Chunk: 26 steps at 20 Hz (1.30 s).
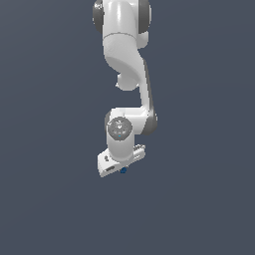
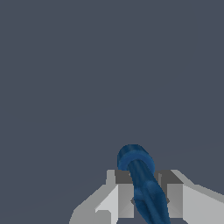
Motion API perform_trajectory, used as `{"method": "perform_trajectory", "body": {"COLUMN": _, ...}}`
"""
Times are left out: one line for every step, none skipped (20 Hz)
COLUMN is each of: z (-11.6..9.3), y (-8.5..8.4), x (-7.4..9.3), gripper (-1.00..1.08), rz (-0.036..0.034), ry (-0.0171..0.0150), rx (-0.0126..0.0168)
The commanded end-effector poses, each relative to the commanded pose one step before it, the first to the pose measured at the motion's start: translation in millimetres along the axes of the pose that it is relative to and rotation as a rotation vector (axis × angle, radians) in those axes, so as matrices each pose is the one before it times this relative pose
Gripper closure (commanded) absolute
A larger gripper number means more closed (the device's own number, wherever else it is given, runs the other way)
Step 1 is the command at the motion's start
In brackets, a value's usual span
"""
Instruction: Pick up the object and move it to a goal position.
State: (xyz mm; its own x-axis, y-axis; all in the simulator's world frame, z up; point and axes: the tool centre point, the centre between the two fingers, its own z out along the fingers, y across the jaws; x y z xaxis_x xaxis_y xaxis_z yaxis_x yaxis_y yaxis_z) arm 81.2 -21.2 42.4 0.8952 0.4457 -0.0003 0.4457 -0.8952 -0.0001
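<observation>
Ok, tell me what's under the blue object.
Only the plain dark floor shows beneath the blue object, clamped between the tool's fingers. Its lower end is out of frame, so contact below can't be checked.

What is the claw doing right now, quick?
Claw: closed on the little blue lump, which sits squeezed between its two fingers.
</observation>
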Motion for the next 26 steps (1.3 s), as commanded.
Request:
{"method": "perform_trajectory", "body": {"z": -0.11, "y": 0.09, "x": 0.10, "gripper": 1.08, "rz": 0.00002, "ry": 0.00022, "rx": -0.00017}}
{"method": "perform_trajectory", "body": {"z": 0.00, "y": 0.00, "x": 0.00, "gripper": 1.08, "rz": 0.00000, "ry": 0.00000, "rx": 0.00000}}
{"method": "perform_trajectory", "body": {"z": 0.00, "y": 0.00, "x": 0.00, "gripper": 1.08, "rz": 0.00000, "ry": 0.00000, "rx": 0.00000}}
{"method": "perform_trajectory", "body": {"z": 0.00, "y": 0.00, "x": 0.00, "gripper": 1.08, "rz": 0.00000, "ry": 0.00000, "rx": 0.00000}}
{"method": "perform_trajectory", "body": {"z": -0.01, "y": -0.02, "x": -0.01, "gripper": 1.08, "rz": 0.00000, "ry": 0.00000, "rx": 0.00000}}
{"method": "perform_trajectory", "body": {"z": -0.31, "y": -0.13, "x": 0.06, "gripper": 1.08, "rz": 0.00000, "ry": 0.00000, "rx": 0.00000}}
{"method": "perform_trajectory", "body": {"z": -0.94, "y": -0.40, "x": 0.19, "gripper": 1.08, "rz": 0.00000, "ry": 0.00000, "rx": 0.00000}}
{"method": "perform_trajectory", "body": {"z": -1.57, "y": -0.67, "x": 0.32, "gripper": 1.08, "rz": 0.00000, "ry": 0.00000, "rx": 0.00000}}
{"method": "perform_trajectory", "body": {"z": -2.21, "y": -0.94, "x": 0.45, "gripper": 1.08, "rz": 0.00000, "ry": 0.00000, "rx": 0.00000}}
{"method": "perform_trajectory", "body": {"z": -2.86, "y": -1.22, "x": 0.58, "gripper": 1.08, "rz": 0.00000, "ry": 0.00000, "rx": 0.00000}}
{"method": "perform_trajectory", "body": {"z": -3.52, "y": -1.50, "x": 0.72, "gripper": 1.08, "rz": 0.00000, "ry": 0.00000, "rx": 0.00000}}
{"method": "perform_trajectory", "body": {"z": -4.21, "y": -1.79, "x": 0.86, "gripper": 1.08, "rz": 0.00000, "ry": 0.00000, "rx": 0.00000}}
{"method": "perform_trajectory", "body": {"z": -4.92, "y": -2.09, "x": 1.00, "gripper": 1.08, "rz": 0.00000, "ry": 0.00000, "rx": 0.00000}}
{"method": "perform_trajectory", "body": {"z": -5.66, "y": -2.40, "x": 1.16, "gripper": 1.08, "rz": 0.00000, "ry": 0.00000, "rx": 0.00000}}
{"method": "perform_trajectory", "body": {"z": -6.41, "y": -2.72, "x": 1.31, "gripper": 1.08, "rz": 0.00000, "ry": 0.00000, "rx": 0.00000}}
{"method": "perform_trajectory", "body": {"z": -7.14, "y": -3.03, "x": 1.46, "gripper": 1.08, "rz": 0.00000, "ry": 0.00000, "rx": 0.00000}}
{"method": "perform_trajectory", "body": {"z": -7.82, "y": -3.31, "x": 1.61, "gripper": 1.08, "rz": 0.00000, "ry": 0.00000, "rx": 0.00000}}
{"method": "perform_trajectory", "body": {"z": -8.47, "y": -3.94, "x": 1.92, "gripper": 1.08, "rz": -0.00054, "ry": -0.00016, "rx": -0.00040}}
{"method": "perform_trajectory", "body": {"z": -9.04, "y": -3.81, "x": 1.86, "gripper": 1.08, "rz": 0.00000, "ry": 0.00000, "rx": 0.00000}}
{"method": "perform_trajectory", "body": {"z": -9.58, "y": -4.04, "x": 1.98, "gripper": 1.08, "rz": 0.00000, "ry": 0.00000, "rx": 0.00000}}
{"method": "perform_trajectory", "body": {"z": -10.09, "y": -4.24, "x": 2.10, "gripper": 1.08, "rz": 0.00000, "ry": 0.00000, "rx": 0.00000}}
{"method": "perform_trajectory", "body": {"z": -10.55, "y": -4.42, "x": 2.20, "gripper": 1.08, "rz": 0.00000, "ry": 0.00000, "rx": 0.00000}}
{"method": "perform_trajectory", "body": {"z": -10.77, "y": -4.51, "x": 2.26, "gripper": 1.08, "rz": 0.00000, "ry": 0.00000, "rx": 0.00000}}
{"method": "perform_trajectory", "body": {"z": -10.81, "y": -4.52, "x": 2.28, "gripper": 1.08, "rz": 0.00000, "ry": 0.00000, "rx": 0.00000}}
{"method": "perform_trajectory", "body": {"z": -10.79, "y": -4.50, "x": 2.29, "gripper": 1.08, "rz": 0.00000, "ry": 0.00000, "rx": 0.00000}}
{"method": "perform_trajectory", "body": {"z": -10.76, "y": -4.48, "x": 2.30, "gripper": 1.08, "rz": 0.00000, "ry": 0.00000, "rx": 0.00000}}
